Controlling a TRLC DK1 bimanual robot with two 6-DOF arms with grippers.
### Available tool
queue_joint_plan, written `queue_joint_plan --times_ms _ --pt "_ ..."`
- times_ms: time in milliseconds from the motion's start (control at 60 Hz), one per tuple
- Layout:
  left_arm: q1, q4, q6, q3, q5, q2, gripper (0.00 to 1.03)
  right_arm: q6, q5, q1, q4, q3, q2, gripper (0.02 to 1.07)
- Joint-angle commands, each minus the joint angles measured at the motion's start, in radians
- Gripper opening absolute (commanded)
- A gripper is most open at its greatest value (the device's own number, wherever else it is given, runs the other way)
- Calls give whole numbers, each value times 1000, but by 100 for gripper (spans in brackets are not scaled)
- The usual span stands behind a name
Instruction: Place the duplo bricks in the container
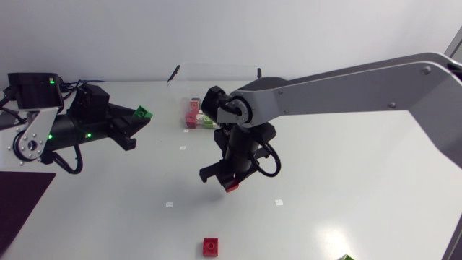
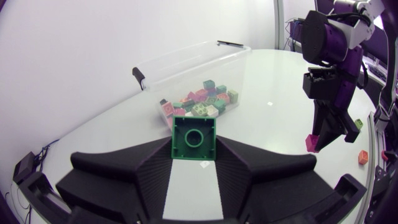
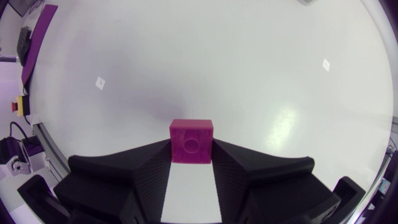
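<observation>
Bricks [image 2: 205, 98] lie in a clear container [image 2: 180, 62] on the white surface [image 1: 346, 180]; a red brick [image 1: 211, 246] lies loose. Left jaws grip a green brick [image 2: 194, 138], right jaws a second red brick [image 3: 191, 142].

I can't read any text, number, label or sign in any view. The small white markers [image 1: 182, 148] on the table [image 1: 346, 180] have a small dark mark printed on them, too small for me to read.
</observation>
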Motion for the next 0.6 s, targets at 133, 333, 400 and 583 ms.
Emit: queue_joint_plan --times_ms 133,333,400,583 --pt "-61 5 -74 191 2 155 23 -23 4 -85 10 71 -36 35" --pt "-104 -1 -97 351 -9 304 23 -39 4 -145 20 152 -52 35" --pt "-114 -1 -104 395 -12 345 23 -43 4 -163 26 176 -53 35" --pt "-125 -4 -140 543 -23 476 23 -48 0 -196 50 214 -56 35"
